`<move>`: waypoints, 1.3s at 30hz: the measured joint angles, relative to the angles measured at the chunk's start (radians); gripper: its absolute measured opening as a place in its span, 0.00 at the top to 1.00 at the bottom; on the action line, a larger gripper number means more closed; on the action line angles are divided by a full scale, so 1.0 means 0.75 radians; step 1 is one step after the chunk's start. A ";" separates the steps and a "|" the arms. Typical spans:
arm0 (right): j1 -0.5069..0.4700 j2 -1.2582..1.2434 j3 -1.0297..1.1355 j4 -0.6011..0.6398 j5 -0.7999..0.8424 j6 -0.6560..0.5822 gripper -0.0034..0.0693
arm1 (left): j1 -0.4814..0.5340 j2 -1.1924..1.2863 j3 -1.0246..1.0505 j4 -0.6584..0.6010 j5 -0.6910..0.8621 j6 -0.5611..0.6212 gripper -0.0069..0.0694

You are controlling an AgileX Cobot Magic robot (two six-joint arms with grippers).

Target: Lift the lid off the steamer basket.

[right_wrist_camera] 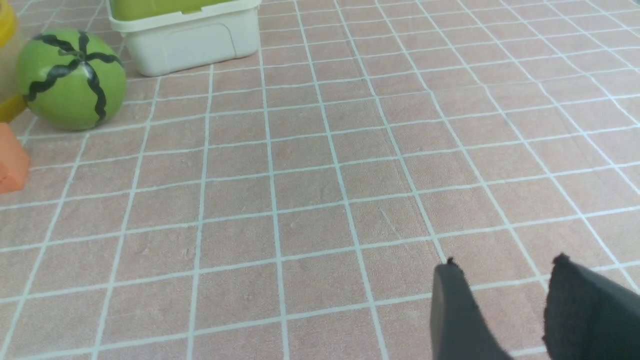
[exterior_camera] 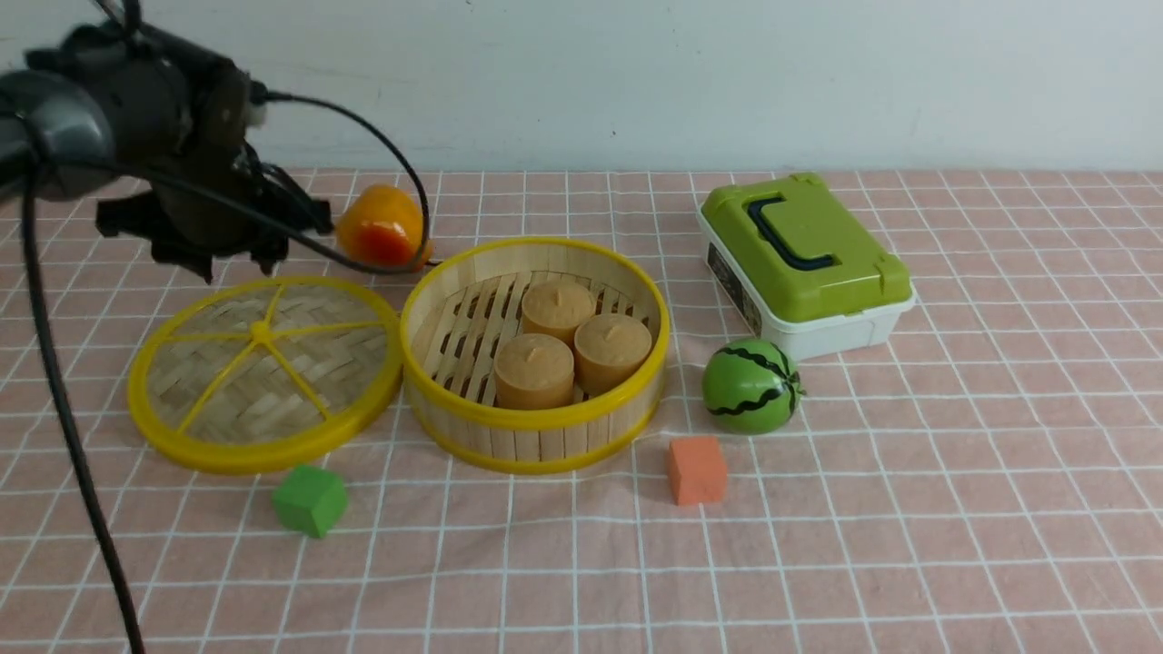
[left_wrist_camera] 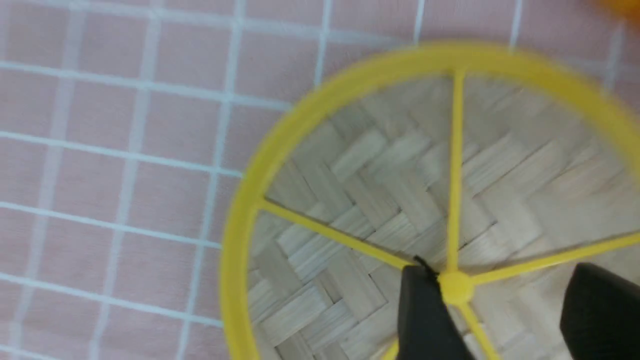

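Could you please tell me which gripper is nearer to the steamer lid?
The left. The left gripper hovers open over the lid, its fingers by the centre knob. The right gripper is over bare cloth past the toy watermelon, far from the lid.

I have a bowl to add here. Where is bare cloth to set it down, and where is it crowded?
Free: the wide stretch right of the green box and watermelon, and the near strip in front of the green cube and orange cube. Crowded: lid, steamer basket and orange pepper bunch together.
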 joint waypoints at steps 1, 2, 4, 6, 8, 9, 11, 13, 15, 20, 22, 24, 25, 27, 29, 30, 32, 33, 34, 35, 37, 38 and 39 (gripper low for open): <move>0.000 0.000 0.000 0.000 0.000 0.000 0.62 | 0.000 -0.113 0.001 -0.034 -0.007 -0.001 0.52; 0.000 0.000 0.000 0.000 0.000 0.000 0.62 | 0.000 -0.183 0.001 -0.062 -0.017 0.003 0.57; 0.000 0.000 0.000 0.000 0.000 0.000 0.62 | 0.000 -0.316 0.001 -0.117 -0.040 0.018 0.64; 0.000 0.000 0.000 0.000 0.000 0.000 0.62 | 0.000 -0.467 -0.001 -0.215 -0.073 0.056 0.75; 0.000 0.000 0.000 0.000 0.000 0.000 0.62 | 0.000 -0.637 -0.005 -0.330 -0.090 0.142 0.88; 0.000 0.000 0.000 0.000 0.000 0.000 0.62 | 0.000 -0.756 0.007 -0.455 -0.090 0.252 0.93; 0.000 0.000 0.000 0.000 0.000 0.000 0.62 | 0.000 -0.851 0.032 -0.535 -0.084 0.333 0.93; 0.000 0.000 0.000 0.000 0.000 0.000 0.62 | 0.000 -0.999 0.169 -0.655 -0.075 0.481 0.93; 0.000 0.000 0.000 0.000 0.000 0.000 0.62 | 0.000 -1.113 0.344 -0.708 -0.081 0.562 0.93; 0.000 0.000 0.000 0.000 0.000 0.000 0.62 | 0.000 -1.398 0.778 -0.725 -0.188 0.604 0.93; 0.000 0.000 0.000 0.000 0.000 0.000 0.62 | 0.000 -1.548 0.943 -0.725 -0.270 0.615 0.93; 0.000 0.000 0.000 0.000 0.000 0.000 0.62 | 0.000 -1.702 1.126 -0.725 -0.365 0.636 0.93; 0.000 0.000 0.000 0.000 0.000 0.000 0.62 | 0.000 -1.795 1.215 -0.725 -0.409 0.647 0.93; 0.000 0.000 0.000 0.000 0.000 0.000 0.62 | 0.000 -1.928 1.336 -0.725 -0.459 0.661 0.93; 0.000 0.000 0.000 0.000 0.000 0.000 0.62 | 0.000 -2.034 1.432 -0.725 -0.486 0.670 0.93; 0.000 0.000 0.000 0.000 0.000 0.000 0.62 | 0.000 -2.092 1.478 -0.725 -0.492 0.672 0.93; 0.000 0.000 0.000 0.000 0.000 0.000 0.62 | 0.000 -2.192 1.590 -0.732 -0.496 0.681 0.93; 0.000 0.000 0.000 0.000 0.000 0.000 0.62 | 0.000 -2.232 1.651 -0.742 -0.494 0.681 0.93; 0.000 0.000 0.000 0.000 0.000 0.000 0.62 | 0.000 -2.237 1.660 -0.744 -0.494 0.681 0.93; 0.000 0.000 0.000 0.000 0.000 0.000 0.62 | 0.000 -2.261 1.699 -0.750 -0.492 0.681 0.93; 0.000 0.000 0.000 0.000 0.000 0.000 0.62 | 0.000 -2.292 1.782 -0.757 -0.476 0.681 0.93; 0.000 0.000 0.000 0.000 0.000 0.000 0.62 | 0.000 -2.298 1.814 -0.757 -0.464 0.681 0.93; 0.000 0.000 0.000 0.000 0.000 0.000 0.62 | 0.000 -2.298 1.826 -0.757 -0.461 0.681 0.93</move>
